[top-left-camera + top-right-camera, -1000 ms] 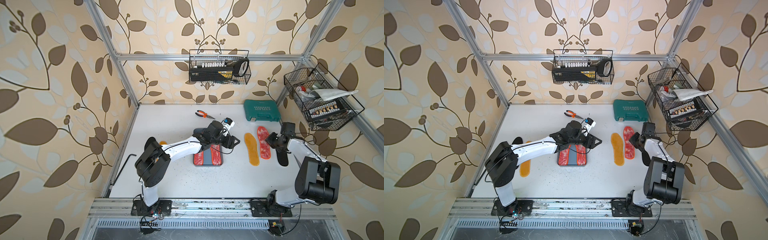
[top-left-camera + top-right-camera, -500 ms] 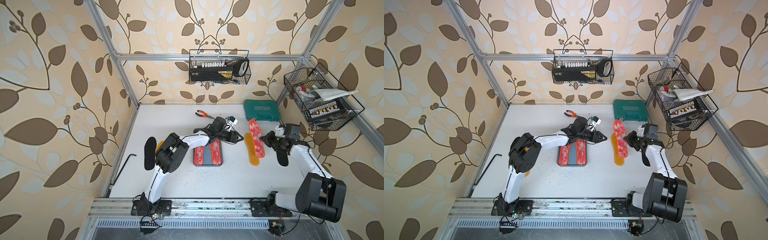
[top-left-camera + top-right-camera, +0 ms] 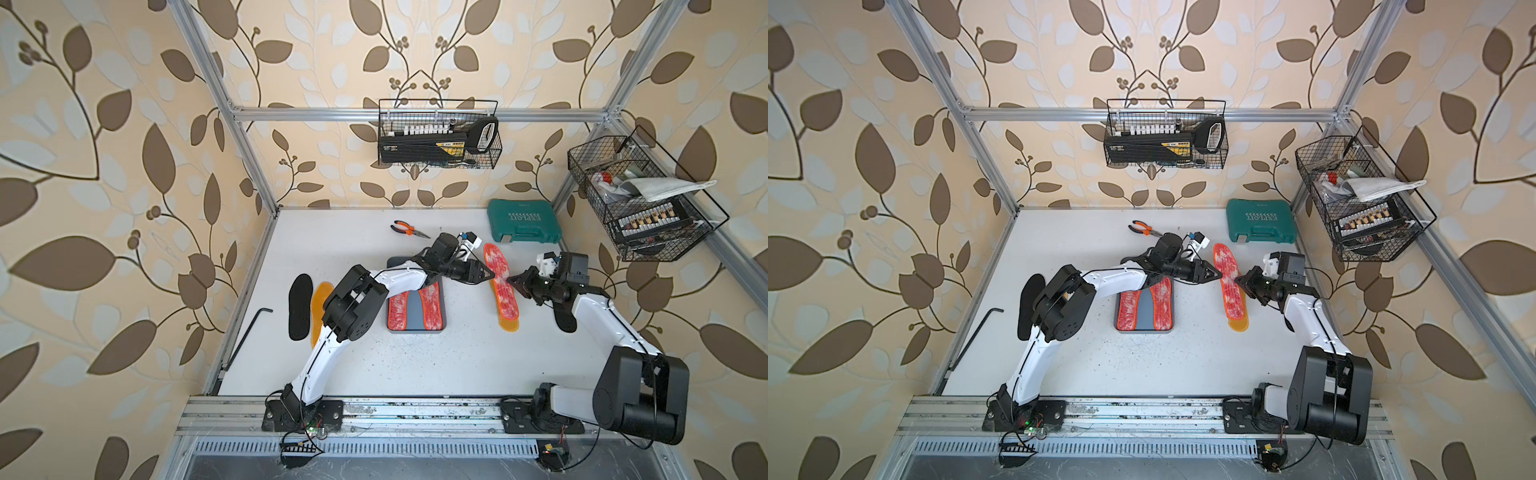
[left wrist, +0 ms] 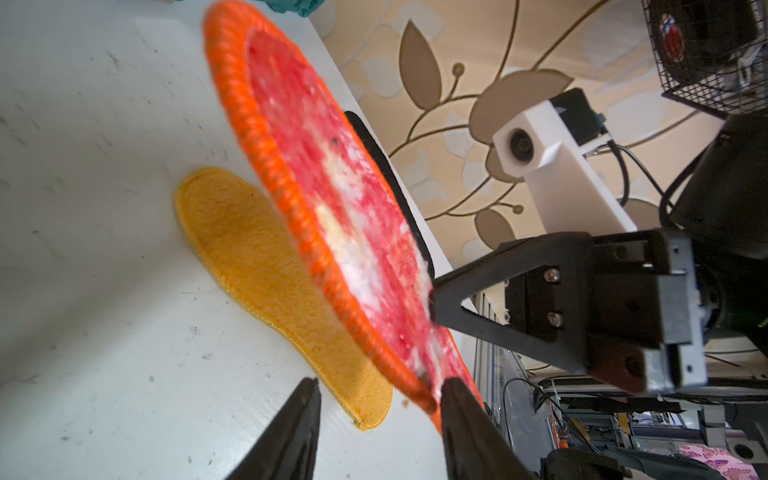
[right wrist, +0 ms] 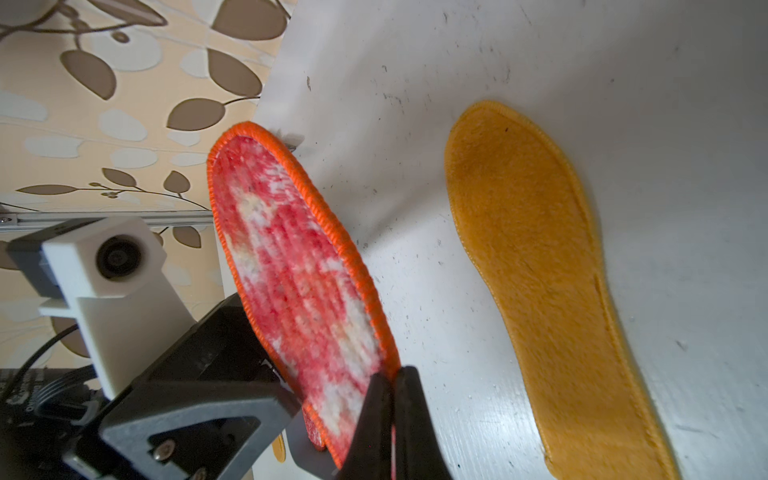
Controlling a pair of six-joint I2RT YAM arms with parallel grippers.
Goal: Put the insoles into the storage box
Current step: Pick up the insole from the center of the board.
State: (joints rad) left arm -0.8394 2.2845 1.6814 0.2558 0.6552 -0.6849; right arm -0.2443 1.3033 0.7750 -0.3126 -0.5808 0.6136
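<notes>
Overhead, scuffed white table, leaf-patterned walls

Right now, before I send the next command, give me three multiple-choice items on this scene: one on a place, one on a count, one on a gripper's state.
1. Where does the orange-yellow insole near the right gripper lie?
A) on a green case
B) in a wire basket
C) flat on the table

2. How many insoles lie in the storage box?
A) two
B) none
C) four

3. What is the right gripper doing?
A) open, empty
B) shut on the lifted red-speckled insole
C) shut on a black insole

Answers:
1 C, the right wrist view shows it flat on the white surface.
2 A, both top views show two side by side inside.
3 B, its jaws pinch that insole's edge in the right wrist view.
</notes>
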